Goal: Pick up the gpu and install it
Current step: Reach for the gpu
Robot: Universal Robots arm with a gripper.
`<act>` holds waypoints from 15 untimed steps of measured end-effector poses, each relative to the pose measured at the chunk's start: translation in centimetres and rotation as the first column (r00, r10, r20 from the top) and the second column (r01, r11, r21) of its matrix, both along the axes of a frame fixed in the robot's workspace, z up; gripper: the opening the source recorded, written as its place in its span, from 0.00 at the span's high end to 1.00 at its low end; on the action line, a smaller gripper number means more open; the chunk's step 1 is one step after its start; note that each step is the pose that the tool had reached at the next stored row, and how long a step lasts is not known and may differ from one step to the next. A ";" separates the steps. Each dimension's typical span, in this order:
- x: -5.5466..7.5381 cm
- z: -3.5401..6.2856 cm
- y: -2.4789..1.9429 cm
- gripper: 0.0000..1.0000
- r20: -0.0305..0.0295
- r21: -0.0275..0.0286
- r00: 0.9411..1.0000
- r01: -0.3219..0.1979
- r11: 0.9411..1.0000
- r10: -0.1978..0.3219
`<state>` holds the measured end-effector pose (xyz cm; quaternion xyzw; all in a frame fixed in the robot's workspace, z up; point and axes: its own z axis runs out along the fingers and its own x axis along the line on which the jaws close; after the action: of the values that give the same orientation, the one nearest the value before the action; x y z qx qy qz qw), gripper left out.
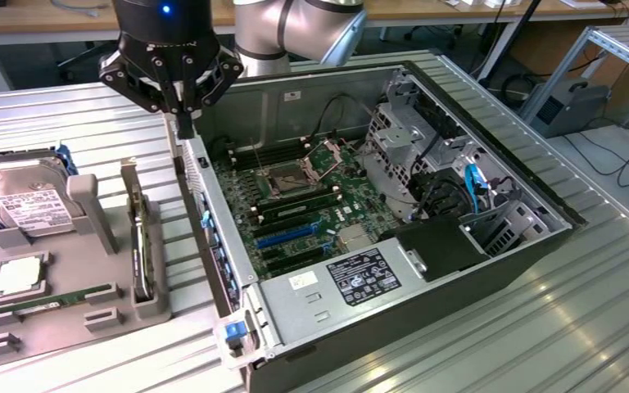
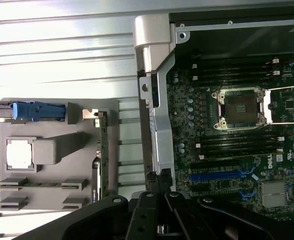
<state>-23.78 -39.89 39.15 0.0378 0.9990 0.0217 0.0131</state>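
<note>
- You are working on a ribbed, pale metal table (image 1: pixel 63 123), with desks and loose cables behind it.
- A large open black-and-grey computer case (image 1: pixel 292 94) lies on the table. Its green motherboard (image 1: pixel 326 196) is exposed, and the long blue expansion slot (image 1: pixel 288 237) looks unoccupied.
- The gpu (image 1: pixel 138 246), a slim green-and-black card with a pale metal bracket, stands on edge in the grey plastic holder tray (image 1: pixel 58 323). The tray sits just beside the case, on the exterior view's left. The wrist view shows the card edge-on (image 2: pixel 99 160).
- Your black gripper (image 1: pixel 187 123) hangs over the case's side wall, near the gpu's bracket end but apart from it. Its fingers are pressed together and hold nothing (image 2: pixel 156 181).
- By my reading, you are at the approach stage: the card is not yet picked.
- A grasp calls for parted jaws squared across the card's thin edge, with care around the tray's posts.
</note>
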 end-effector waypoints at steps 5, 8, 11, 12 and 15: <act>-0.3 -0.01 0.00 0.89 0.000 0.000 1.000 0.000 1.000 0.000; -0.4 -0.01 0.00 0.89 0.000 0.000 1.000 0.000 1.000 0.000; -0.6 -0.02 0.00 0.89 0.000 0.000 1.000 0.000 1.000 0.000; -0.7 -0.02 0.00 0.89 0.000 0.000 1.000 0.000 1.000 0.000; -0.9 -0.03 0.00 0.89 0.000 0.000 1.000 0.000 1.000 0.000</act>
<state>-24.69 -39.89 39.12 0.0379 0.9990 0.0217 0.0131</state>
